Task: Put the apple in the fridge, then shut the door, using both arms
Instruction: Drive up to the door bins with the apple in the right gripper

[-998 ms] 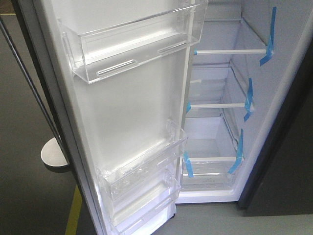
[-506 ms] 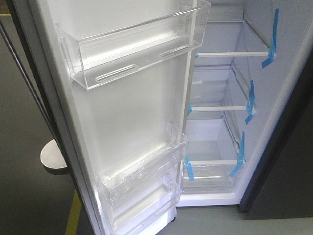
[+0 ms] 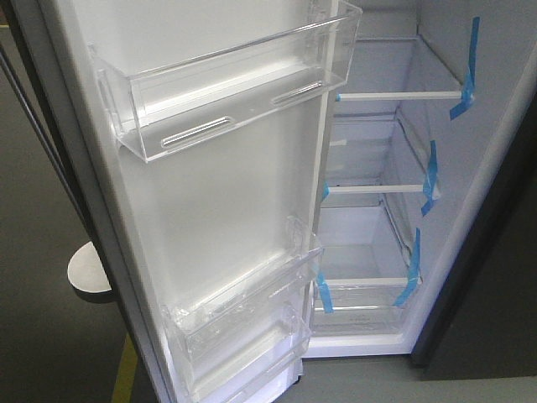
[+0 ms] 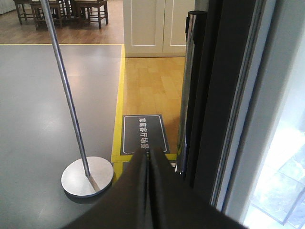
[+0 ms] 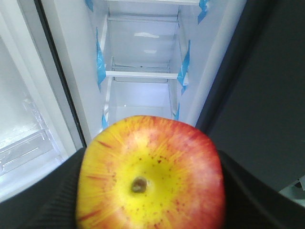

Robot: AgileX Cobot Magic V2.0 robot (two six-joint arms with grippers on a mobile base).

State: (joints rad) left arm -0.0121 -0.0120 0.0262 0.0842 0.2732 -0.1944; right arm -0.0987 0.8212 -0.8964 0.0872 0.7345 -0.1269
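Right wrist view: right fingers [image 5: 43,202] clamp the apple [image 5: 150,174], dimpled end toward camera; open fridge [image 5: 138,90] lies at 12 o'clock of it. Front view: door [image 3: 226,193] swung wide, at 9 o'clock of the shelves [image 3: 394,96]. Left wrist view: left fingers [image 4: 136,191] pressed together, door edge at 3 o'clock.

Red-yellow apple [image 5: 150,174] before open fridge [image 3: 369,231]

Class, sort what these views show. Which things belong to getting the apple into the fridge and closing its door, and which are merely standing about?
Belong to the job: apple, held in the right gripper; fridge; door, open.

Standing about: pole stand; floor sign; chairs; cream cabinet.
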